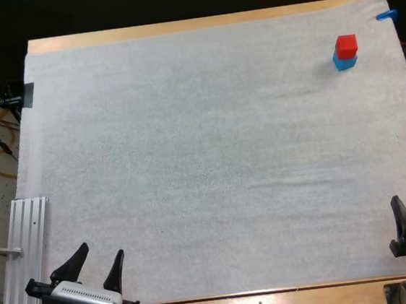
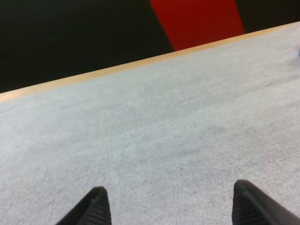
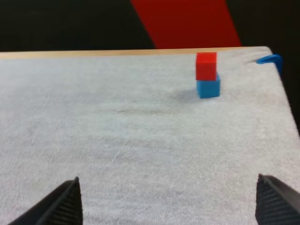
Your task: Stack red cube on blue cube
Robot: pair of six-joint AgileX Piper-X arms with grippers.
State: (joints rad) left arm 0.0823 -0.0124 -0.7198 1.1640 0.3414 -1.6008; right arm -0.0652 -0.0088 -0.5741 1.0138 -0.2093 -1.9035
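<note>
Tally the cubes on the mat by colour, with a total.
red cube: 1
blue cube: 1
Total: 2 cubes, the red one stacked on the blue one.

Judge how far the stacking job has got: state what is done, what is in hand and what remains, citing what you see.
Done: the red cube sits on top of the blue cube, near the far right corner of the white mat. In hand: nothing; the left gripper and right gripper are open at the near edge, well apart from the cubes. Left: apparently nothing, since the stack stands unsupported.
</note>
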